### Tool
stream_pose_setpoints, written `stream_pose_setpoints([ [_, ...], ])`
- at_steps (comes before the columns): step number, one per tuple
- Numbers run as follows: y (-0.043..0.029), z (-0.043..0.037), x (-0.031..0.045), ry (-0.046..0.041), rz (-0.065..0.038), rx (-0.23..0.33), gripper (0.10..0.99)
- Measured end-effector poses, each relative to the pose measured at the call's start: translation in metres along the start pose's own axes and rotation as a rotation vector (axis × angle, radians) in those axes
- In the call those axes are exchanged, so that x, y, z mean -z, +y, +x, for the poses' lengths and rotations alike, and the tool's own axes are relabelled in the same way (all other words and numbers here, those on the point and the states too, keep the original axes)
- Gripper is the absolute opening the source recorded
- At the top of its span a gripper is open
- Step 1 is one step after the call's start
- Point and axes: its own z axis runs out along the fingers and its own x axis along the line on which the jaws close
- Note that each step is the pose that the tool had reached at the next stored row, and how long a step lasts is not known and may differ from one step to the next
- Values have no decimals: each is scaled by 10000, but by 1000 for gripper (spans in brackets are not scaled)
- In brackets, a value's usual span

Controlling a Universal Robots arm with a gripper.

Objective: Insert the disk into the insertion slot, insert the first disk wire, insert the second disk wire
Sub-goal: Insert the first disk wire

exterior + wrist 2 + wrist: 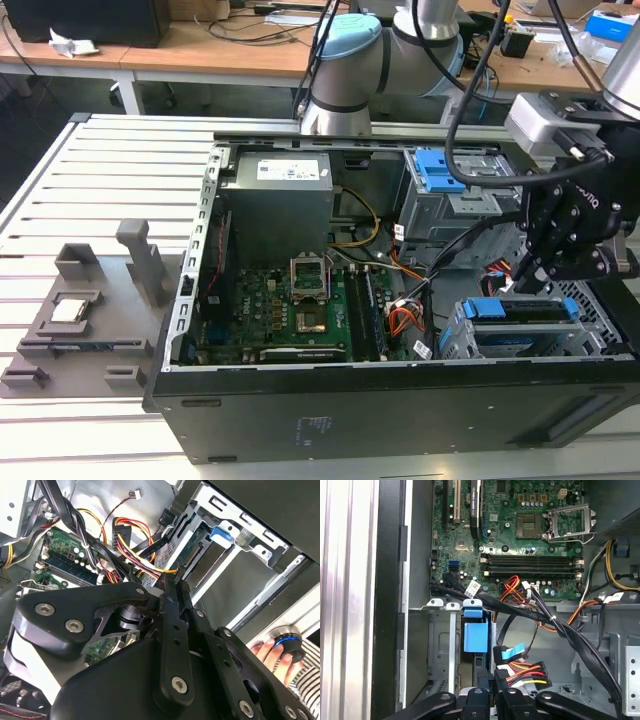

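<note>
The disk (520,308), with its bright blue carrier, lies inside the insertion slot (470,342), the low grey cage at the case's front on the exterior view's right. In the second wrist view the disk (199,547) sits in the cage behind a blue tab (223,534). My black gripper (535,283) hangs just over the cage's inner end. Its fingers (170,630) meet at the tips, where a yellow and red disk wire (150,567) ends, close to the disk's rear edge. A black plug (522,672) on that wire lies beside the fingertips (481,700).
A taller grey cage with a blue latch plate (438,170) stands behind. Bundled black cables (555,622) cross between motherboard (290,310) and cage. A flat blue tab sits on a black plug nearby. A person's hand (270,652) rests on a knob outside the case.
</note>
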Motion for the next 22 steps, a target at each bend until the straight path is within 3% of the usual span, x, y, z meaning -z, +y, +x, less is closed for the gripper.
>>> stream_pose_setpoints([
  [22, 0, 0, 0, -118, -89, -2122, 165],
])
